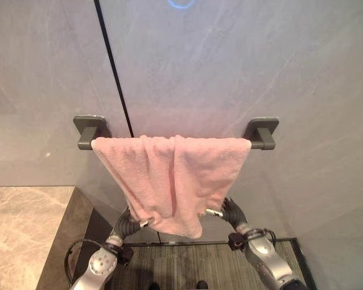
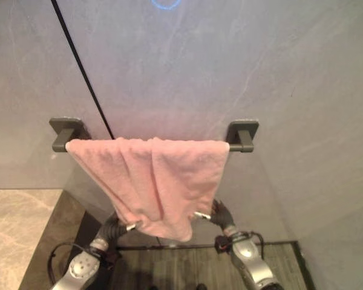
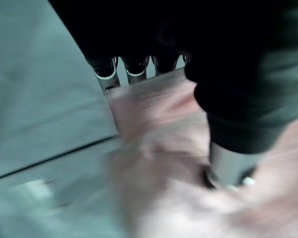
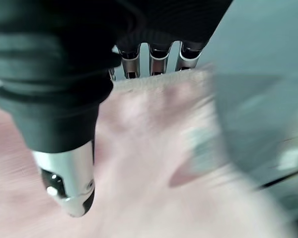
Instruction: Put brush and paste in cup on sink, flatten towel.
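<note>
A dark grey towel bar is fixed to the grey wall by two square brackets. A pink towel hangs over it, bunched in folds, its lower edge slanting unevenly.

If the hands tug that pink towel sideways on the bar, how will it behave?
The pink towel will probably be floppy: it hangs in folds over the bar. It may slide instead of spreading, since it is only draped. Both the left hand and the right hand reach its lower edge.
</note>
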### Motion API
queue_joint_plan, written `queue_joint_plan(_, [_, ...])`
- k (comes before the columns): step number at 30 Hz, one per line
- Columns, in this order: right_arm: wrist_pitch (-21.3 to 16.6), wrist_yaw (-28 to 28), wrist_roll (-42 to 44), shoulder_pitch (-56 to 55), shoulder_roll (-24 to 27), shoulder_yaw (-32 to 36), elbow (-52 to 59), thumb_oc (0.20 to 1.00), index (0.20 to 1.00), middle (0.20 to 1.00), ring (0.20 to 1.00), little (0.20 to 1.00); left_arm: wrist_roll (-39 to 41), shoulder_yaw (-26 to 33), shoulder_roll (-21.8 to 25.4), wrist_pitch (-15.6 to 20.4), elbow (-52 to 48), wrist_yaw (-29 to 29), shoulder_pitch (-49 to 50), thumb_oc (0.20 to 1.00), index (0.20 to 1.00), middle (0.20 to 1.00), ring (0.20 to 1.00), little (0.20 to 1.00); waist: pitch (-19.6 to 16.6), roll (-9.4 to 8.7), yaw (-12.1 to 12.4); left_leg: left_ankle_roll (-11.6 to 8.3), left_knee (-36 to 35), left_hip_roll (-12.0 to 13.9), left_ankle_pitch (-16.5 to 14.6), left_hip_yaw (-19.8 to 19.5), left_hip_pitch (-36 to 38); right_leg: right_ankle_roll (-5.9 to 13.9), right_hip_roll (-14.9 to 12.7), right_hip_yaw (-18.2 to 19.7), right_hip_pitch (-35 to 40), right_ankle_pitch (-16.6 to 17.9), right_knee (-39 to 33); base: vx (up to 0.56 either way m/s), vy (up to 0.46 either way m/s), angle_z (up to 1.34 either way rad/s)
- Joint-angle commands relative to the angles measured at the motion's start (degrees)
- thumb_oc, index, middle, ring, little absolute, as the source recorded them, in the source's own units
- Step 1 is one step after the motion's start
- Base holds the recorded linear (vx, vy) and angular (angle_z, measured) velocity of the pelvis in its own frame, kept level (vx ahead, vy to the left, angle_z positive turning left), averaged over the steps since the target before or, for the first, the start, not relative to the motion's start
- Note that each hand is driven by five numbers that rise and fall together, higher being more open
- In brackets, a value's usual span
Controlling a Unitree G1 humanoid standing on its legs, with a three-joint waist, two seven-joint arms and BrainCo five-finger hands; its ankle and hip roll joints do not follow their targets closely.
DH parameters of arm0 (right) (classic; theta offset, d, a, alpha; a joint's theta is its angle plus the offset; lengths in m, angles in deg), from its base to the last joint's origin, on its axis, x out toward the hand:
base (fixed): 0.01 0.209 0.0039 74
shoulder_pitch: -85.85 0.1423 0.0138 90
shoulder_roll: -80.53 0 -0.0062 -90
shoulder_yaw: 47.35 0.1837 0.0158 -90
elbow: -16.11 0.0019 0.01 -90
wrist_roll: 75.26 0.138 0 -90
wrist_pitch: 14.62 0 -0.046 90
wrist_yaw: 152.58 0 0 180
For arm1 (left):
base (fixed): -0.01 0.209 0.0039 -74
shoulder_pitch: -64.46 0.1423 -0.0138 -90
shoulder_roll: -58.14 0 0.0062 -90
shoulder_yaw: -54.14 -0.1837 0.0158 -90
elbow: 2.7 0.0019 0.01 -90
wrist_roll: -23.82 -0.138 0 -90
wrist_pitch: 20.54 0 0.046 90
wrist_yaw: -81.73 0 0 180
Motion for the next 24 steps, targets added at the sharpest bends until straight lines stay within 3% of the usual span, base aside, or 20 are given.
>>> queue_joint_plan(1, [3.18, 0.75, 11.01, 1.58, -3.86, 2.27, -7.65, 1.000, 1.000, 1.000, 1.000, 1.000, -1.22, -0.36, -0.03, -4.69, 6.86, 2.47, -3.38, 1.000, 1.000, 1.000, 1.000, 1.000, -1.81, -1.90, 0.15, -0.92, 0.31, 0.02, 3.67, 2.16, -2.55, 4.81, -4.47, -0.11, 1.43, 1.95, -0.02, -0.02, 0.023, -0.05])
queue_joint_plan(2, [4.29, 1.93, 12.21, 4.22, -5.77, 5.43, -18.46, 1.000, 1.000, 1.000, 1.000, 1.000, -7.36, -1.17, -0.85, -7.05, 11.51, 2.13, -4.88, 1.000, 1.000, 1.000, 1.000, 1.000, -2.01, -1.71, 0.05, -0.85, 0.31, 0.09, 3.55, 2.30, -2.61, 4.71, -4.43, 0.08, 1.29, 2.04, -0.02, -0.01, 0.013, -0.04])
queue_joint_plan(6, [4.05, 4.94, 14.35, 6.32, -7.16, 13.87, -31.71, 1.000, 1.000, 1.000, 1.000, 1.000, -5.21, 1.11, -1.35, -6.56, 12.92, 2.03, -5.29, 1.000, 1.000, 1.000, 1.000, 1.000, -2.13, -1.22, 0.11, -0.78, 0.31, 0.11, 3.42, 2.40, -2.68, 4.70, -4.36, 0.38, 0.84, 2.31, -0.02, 0.00, 0.004, -0.02])
queue_joint_plan(8, [1.65, 8.71, 17.32, 6.09, -6.39, 20.12, -31.80, 1.000, 1.000, 1.000, 1.000, 1.000, -4.47, 3.32, -1.23, -6.03, 11.37, 0.02, -4.36, 1.000, 1.000, 1.000, 1.000, 1.000, -2.14, -0.91, -0.26, -0.74, 0.31, 0.12, 3.26, 2.75, -2.83, 4.87, -4.37, 0.85, 0.44, 2.35, -0.02, 0.00, 0.013, -0.02])
queue_joint_plan(10, [-2.11, 12.01, 17.92, 2.48, -5.22, 25.96, -20.98, 1.000, 1.000, 1.000, 1.000, 1.000, -1.78, 8.80, -0.83, -5.10, 6.74, -2.28, -1.26, 1.000, 1.000, 1.000, 1.000, 1.000, -1.86, -0.53, -1.10, -0.67, 0.31, 0.19, 3.17, 3.49, -2.88, 5.12, -4.40, 1.55, -0.06, 2.60, -0.02, -0.01, 0.027, -0.17])
queue_joint_plan(14, [-6.87, 17.83, 8.04, -4.63, -2.30, 32.29, 0.33, 1.000, 1.000, 1.000, 1.000, 1.000, -3.21, 18.11, 0.89, -2.66, -2.02, -7.36, 3.65, 1.000, 1.000, 1.000, 1.000, 1.000, -1.78, -0.32, -2.00, -0.54, 0.31, 0.33, 2.55, 4.65, -2.17, 5.38, -4.38, 2.59, -0.17, 2.58, -0.02, 0.02, 0.021, -0.21])
queue_joint_plan(21, [-11.53, 28.41, -23.29, -10.20, 2.92, 41.18, 26.03, 1.000, 1.000, 1.000, 1.000, 1.000, -9.81, 31.84, 1.82, 3.29, -18.78, -16.94, 8.52, 1.000, 1.000, 1.000, 1.000, 1.000, -1.51, -0.19, -2.21, -0.83, 0.31, 0.39, 2.02, 4.44, -1.96, 5.57, -4.51, 2.39, 0.15, 1.97, -0.02, 0.01, 0.004, -0.07])
queue_joint_plan(24, [-14.10, 35.50, -37.84, -12.09, 4.50, 40.99, 36.98, 1.000, 1.000, 1.000, 1.000, 1.000, -18.28, 35.75, 1.92, 8.30, -25.42, -28.45, 8.27, 1.000, 1.000, 1.000, 1.000, 1.000, -1.41, -0.50, -2.04, -1.17, 0.31, 0.52, 1.93, 4.06, -2.06, 5.73, -4.59, 2.13, 0.28, 1.58, -0.02, 0.03, -0.008, 0.01])
